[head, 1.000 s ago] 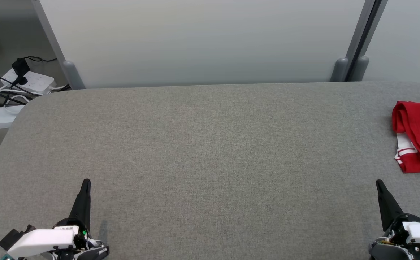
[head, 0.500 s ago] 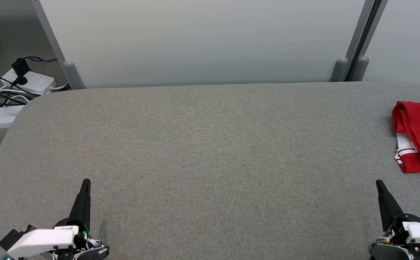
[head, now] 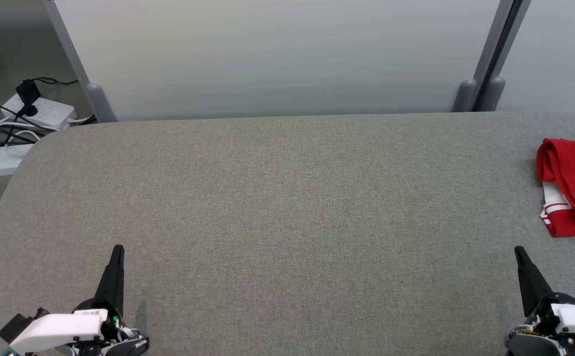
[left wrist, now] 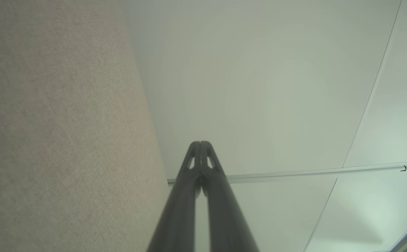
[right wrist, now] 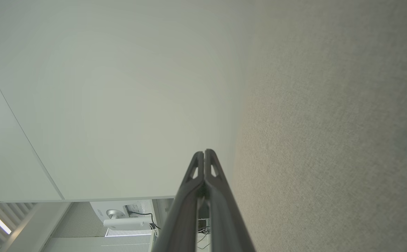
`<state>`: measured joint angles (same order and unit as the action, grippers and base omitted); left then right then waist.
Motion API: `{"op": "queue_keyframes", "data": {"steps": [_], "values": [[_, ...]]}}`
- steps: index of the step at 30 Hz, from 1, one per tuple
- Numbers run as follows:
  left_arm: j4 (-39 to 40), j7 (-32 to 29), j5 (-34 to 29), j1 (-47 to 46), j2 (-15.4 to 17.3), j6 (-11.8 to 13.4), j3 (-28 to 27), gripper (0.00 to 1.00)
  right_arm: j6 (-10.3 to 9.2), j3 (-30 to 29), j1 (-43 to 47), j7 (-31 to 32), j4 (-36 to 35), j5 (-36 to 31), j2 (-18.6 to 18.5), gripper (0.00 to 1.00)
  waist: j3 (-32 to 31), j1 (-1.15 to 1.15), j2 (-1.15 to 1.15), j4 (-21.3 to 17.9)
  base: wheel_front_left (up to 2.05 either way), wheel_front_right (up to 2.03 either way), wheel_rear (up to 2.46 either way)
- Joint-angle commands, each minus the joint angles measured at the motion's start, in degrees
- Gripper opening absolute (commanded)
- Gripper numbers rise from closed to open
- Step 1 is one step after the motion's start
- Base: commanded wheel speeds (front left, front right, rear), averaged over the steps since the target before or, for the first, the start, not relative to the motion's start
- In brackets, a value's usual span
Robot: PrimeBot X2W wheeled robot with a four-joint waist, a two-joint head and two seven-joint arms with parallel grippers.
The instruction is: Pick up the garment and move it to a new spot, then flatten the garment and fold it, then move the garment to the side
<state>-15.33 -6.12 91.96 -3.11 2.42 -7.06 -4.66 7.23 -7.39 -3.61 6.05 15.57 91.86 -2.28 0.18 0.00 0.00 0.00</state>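
Observation:
The garment (head: 574, 185) is red with white stripes at one hem and lies bunched at the right edge of the grey table (head: 287, 207), partly cut off by the head view's border. My left gripper (head: 117, 249) rests at the lower left, shut and empty, far from the garment. At the lower right my right gripper (head: 517, 250) is also shut and empty, a short way in front of the garment. Both wrist views show the fingertips pressed together: the left gripper (left wrist: 200, 142) and the right gripper (right wrist: 204, 151).
A pale partition wall (head: 277, 54) with grey posts stands behind the table. A white power strip (head: 40, 110) with black cables lies on the floor at the far left. The table's far corners are rounded.

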Motion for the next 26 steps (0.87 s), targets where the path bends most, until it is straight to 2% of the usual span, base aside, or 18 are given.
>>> {"op": "queue_keyframes", "data": {"steps": [1, 26], "values": [[1.3, -0.3, 0.2, -3.1, 0.5, -0.4, -1.8, 0.0, 0.25, 0.9, -2.6, 0.4, -1.6, 0.3, -0.6, 0.0, 0.0, 0.0, 0.0, 0.0, 0.0, 0.0, 0.0], [1.3, -0.3, 0.2, -3.1, 0.5, -0.4, -1.8, 0.0, 0.25, 0.9, -2.6, 0.4, -1.6, 0.3, -0.6, 0.0, 0.0, 0.0, 0.0, 0.0, 0.0, 0.0, 0.0]]}}
